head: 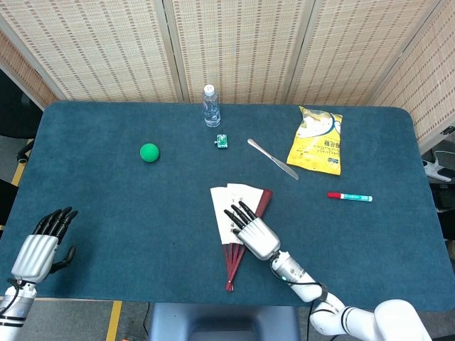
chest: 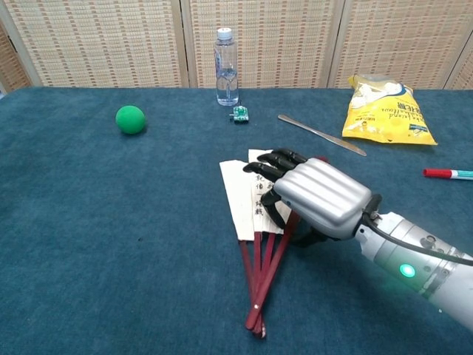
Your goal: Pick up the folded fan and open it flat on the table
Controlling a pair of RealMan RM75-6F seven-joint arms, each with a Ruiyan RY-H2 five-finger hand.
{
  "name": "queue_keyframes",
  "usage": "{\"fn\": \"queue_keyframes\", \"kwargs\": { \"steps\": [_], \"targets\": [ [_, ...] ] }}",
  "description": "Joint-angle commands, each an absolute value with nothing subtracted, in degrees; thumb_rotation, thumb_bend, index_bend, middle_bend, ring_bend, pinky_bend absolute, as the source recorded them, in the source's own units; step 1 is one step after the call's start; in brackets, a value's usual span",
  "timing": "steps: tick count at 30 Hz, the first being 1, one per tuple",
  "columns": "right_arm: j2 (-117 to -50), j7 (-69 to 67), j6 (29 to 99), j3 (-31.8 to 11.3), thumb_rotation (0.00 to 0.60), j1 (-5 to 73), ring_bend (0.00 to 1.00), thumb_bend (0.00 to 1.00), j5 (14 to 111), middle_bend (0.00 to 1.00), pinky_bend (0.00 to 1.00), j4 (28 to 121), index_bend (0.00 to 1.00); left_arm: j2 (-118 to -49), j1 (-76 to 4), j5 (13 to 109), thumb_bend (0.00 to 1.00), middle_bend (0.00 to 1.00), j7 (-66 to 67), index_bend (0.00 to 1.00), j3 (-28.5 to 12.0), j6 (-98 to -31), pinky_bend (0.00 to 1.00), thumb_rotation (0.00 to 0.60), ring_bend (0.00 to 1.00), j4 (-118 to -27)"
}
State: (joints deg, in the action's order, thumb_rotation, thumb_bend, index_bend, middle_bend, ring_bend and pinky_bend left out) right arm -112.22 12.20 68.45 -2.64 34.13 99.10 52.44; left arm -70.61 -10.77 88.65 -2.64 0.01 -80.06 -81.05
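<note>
The fan (head: 222, 206) lies partly spread in the middle of the table, its white paper leaf marked with black writing and its dark red ribs meeting at a pivot near the front edge. In the chest view the fan (chest: 238, 196) shows only a narrow wedge of leaf. My right hand (head: 250, 231) rests on top of the fan's right half, with its dark fingers (chest: 279, 164) lying on the paper and ribs. I can see its thumb under the palm. My left hand (head: 39, 245) hovers at the table's front left corner with its fingers apart, holding nothing.
A green ball (head: 149, 152) sits at mid left. At the back stand a water bottle (head: 211, 106) and a small green item (head: 222, 141). A knife (head: 273, 158), a yellow snack bag (head: 316, 141) and a red-capped marker (head: 349, 196) lie to the right.
</note>
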Motion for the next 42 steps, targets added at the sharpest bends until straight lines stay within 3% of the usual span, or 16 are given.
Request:
{"fn": "queue_keyframes", "kwargs": {
  "steps": [1,9,22,31,42],
  "targets": [
    [-111.6,11.5,69.1,-2.3,0.6,34.4,0.0,0.44,99.3,0.11,0.0,53.5,0.72,-70.6,-11.0,88.6,0.45,0.0,-2.7,0.0,-0.3,-80.0,0.1,0.6,0.0,-81.1],
    [-107.8,12.1,71.1,-3.6,0.6,35.2,0.0,0.52,98.9,0.14,0.0,61.6,0.79,-70.7,-11.7,88.6,0.44,0.0,-2.4,0.0,-0.6,-79.3,0.1,0.6,0.0,-81.4],
    [-101.6,13.7,68.2,-10.9,0.6,38.2,0.0,0.52,92.5,0.15,0.0,81.0,0.82,-70.3,-15.8,93.3,0.44,0.0,-11.7,0.0,1.1,-75.4,0.11,0.6,0.0,-80.8],
    [-101.0,16.2,64.6,-14.4,0.6,41.2,0.0,0.52,88.1,0.15,0.0,89.2,0.82,-71.8,-21.5,97.2,0.42,0.07,-25.0,0.0,0.9,-72.7,0.14,0.6,0.01,-79.4],
    [-100.4,18.1,59.6,-18.0,0.6,44.6,0.0,0.52,81.7,0.15,0.0,94.6,0.82,-75.1,-26.6,100.4,0.41,0.07,-41.9,0.0,1.0,-72.8,0.14,0.6,0.01,-75.3]
  ]
}}
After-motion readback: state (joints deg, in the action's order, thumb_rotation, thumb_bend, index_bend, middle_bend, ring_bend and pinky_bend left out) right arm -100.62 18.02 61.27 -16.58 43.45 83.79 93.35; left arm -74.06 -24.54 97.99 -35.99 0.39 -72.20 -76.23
